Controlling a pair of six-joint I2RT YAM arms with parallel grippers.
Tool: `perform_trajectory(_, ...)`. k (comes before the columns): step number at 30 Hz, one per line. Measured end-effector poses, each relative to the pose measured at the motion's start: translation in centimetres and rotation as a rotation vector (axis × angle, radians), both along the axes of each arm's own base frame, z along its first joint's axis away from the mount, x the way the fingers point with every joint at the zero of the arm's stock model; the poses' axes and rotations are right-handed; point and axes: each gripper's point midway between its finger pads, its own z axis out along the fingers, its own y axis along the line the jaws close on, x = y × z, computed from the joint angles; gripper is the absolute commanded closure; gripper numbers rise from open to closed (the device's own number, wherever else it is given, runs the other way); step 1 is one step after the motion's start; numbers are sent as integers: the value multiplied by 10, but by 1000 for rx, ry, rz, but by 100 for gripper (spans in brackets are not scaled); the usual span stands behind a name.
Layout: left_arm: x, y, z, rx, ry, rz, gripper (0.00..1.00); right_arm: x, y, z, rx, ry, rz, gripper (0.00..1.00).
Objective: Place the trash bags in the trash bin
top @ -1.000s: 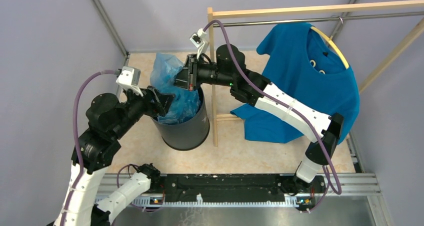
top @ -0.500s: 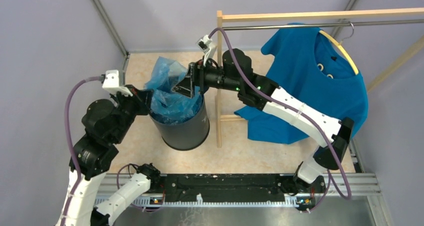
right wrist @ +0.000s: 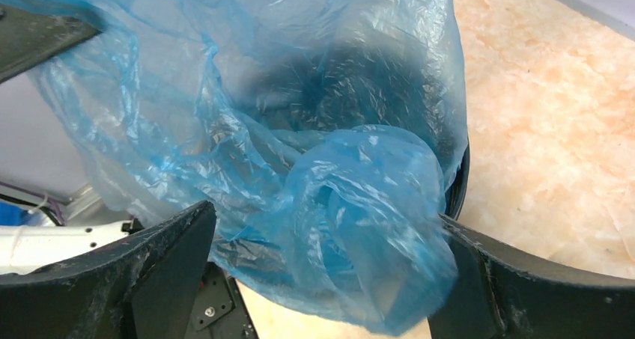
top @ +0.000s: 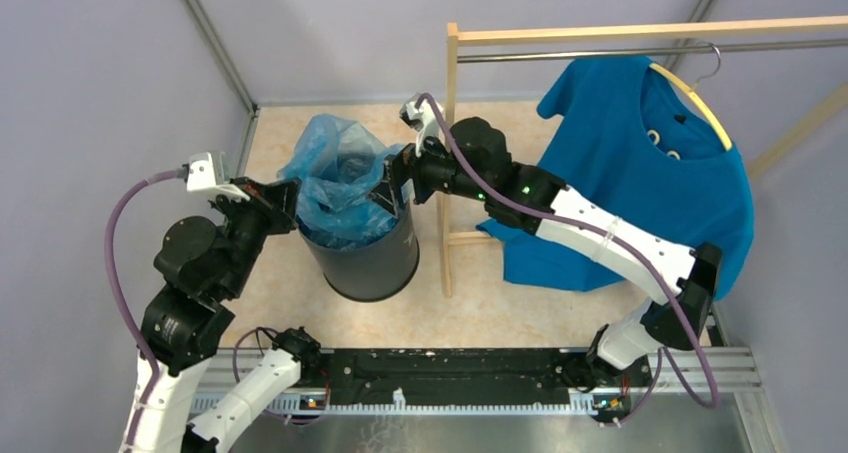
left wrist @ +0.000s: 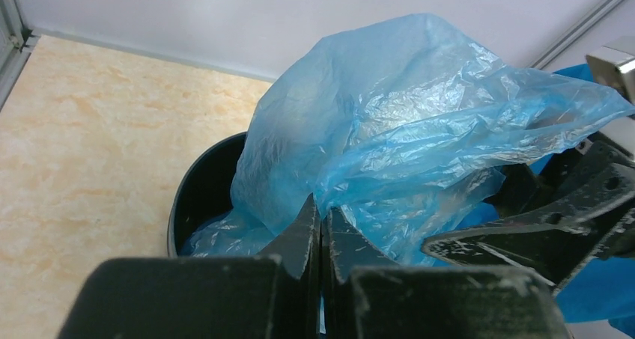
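Pinching trash bag (left wrist: 404, 122) edge, left gripper (left wrist: 320, 213) jaws shut; right gripper (right wrist: 326, 221) jaws wide astride bag.

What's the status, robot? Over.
Left gripper shut. Right gripper open around crinkly light-blue plastic bag. Bag partly in round black plastic bin, top bulging out.

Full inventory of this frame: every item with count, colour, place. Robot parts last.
trash bag: one, translucent light blue, in the bin, billowing above its rim
trash bin: one, black, on the table, left of centre
T-shirt: one, blue, hanging at the right
hanger: one, pale yellow, metal hook, on the rack's rail
clothes rack: one, light wood, metal rail, right of the bin
table: one, beige marbled
left gripper: one, black, shut, at the bag's edge
right gripper: one, black, open, bag between its fingers
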Motion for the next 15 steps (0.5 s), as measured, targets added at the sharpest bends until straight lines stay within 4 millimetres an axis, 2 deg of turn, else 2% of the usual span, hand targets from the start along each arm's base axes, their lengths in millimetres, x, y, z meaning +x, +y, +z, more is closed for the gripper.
perform_trajectory(5,3,-3,-3,-8,16,-2,100,10,16,-13,-31,5,8,2)
perform_trajectory(9,6,-6,-9,-11,41,-11,100,21,38,-11,-30,-2,30,1)
perform_trajectory(12,8,-10,-12,-4,56,-26,100,19,53,-3,-5,8,82,1)
perform_trajectory(15,10,-14,-18,16,79,-39,100,9,64,4,32,26,141,1)
